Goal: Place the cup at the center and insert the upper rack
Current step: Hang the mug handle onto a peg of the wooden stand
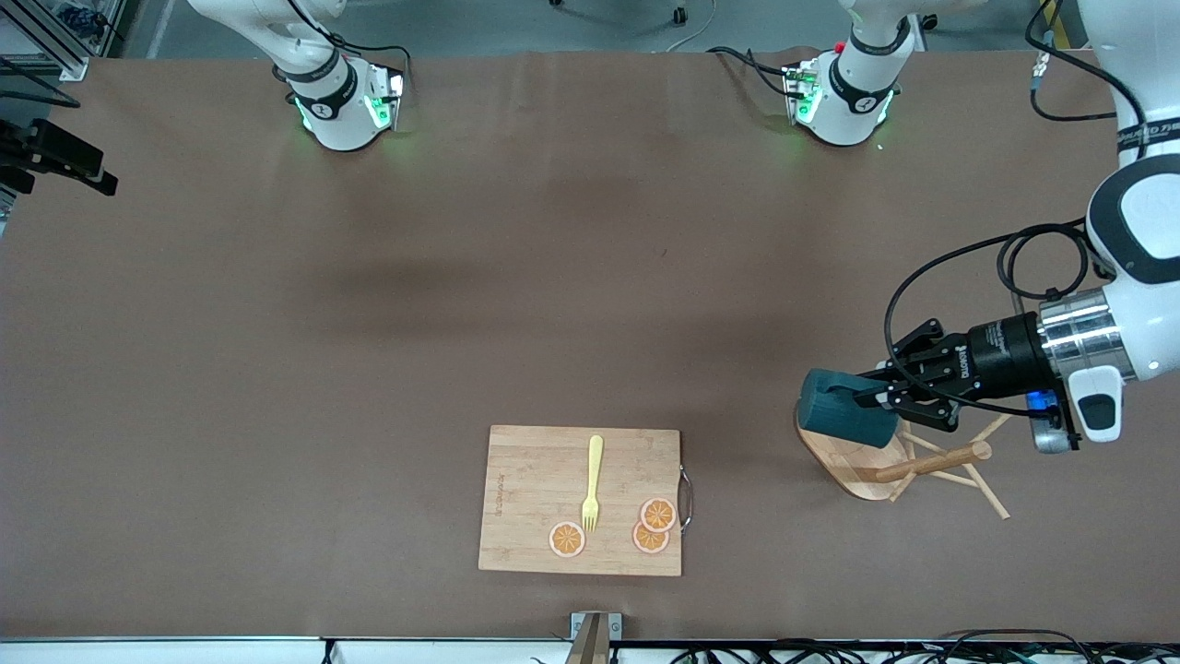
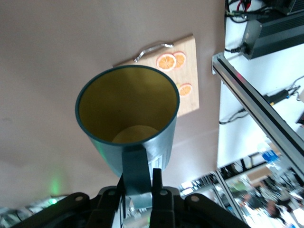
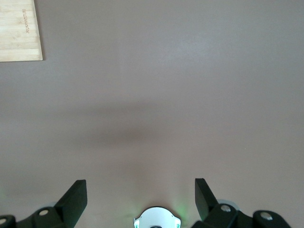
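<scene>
Your left gripper (image 1: 871, 398) clamps the cup (image 1: 843, 408) by its handle, carrying it sideways over the toppled upper rack (image 1: 908, 461) near the desk's left-arm end, presumably bound for that rack; your right gripper (image 3: 140, 199) waits, spread and empty.

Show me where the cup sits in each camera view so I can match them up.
Front view: cup on its side in the left gripper, over the rack.
Left wrist view: cup fills the centre, mouth toward camera, handle pinched.
Right wrist view: not in it.
Shared landmark: cutting board.
</scene>
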`<state>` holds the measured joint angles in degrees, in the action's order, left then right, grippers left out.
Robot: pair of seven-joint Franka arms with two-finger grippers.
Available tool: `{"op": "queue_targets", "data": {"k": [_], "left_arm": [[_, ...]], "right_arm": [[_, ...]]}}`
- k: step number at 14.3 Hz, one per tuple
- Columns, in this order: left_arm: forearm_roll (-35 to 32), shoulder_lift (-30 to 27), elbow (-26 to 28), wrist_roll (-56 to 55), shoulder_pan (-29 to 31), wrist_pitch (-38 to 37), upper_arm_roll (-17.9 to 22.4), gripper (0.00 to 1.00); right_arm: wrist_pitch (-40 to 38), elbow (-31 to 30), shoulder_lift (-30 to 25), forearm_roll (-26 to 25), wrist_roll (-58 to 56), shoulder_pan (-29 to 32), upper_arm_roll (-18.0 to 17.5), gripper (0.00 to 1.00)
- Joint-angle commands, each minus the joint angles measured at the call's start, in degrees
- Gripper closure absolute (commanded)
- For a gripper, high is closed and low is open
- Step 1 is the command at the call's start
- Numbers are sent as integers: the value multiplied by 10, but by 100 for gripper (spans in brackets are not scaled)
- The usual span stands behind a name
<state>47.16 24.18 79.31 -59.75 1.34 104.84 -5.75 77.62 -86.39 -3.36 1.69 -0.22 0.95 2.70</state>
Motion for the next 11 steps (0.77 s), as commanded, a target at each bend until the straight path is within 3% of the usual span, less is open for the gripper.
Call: {"op": "queue_targets", "data": {"k": [1,11], "left_arm": [[29,9,-1,3,19,-1,-1,100],[57,67,-2,2,75,-2,-1,100]], "right_arm": [[32,-63,-47,6,-6,5,-2,0],[29,-56,-48,-11,-11,3,-4,0]]}}
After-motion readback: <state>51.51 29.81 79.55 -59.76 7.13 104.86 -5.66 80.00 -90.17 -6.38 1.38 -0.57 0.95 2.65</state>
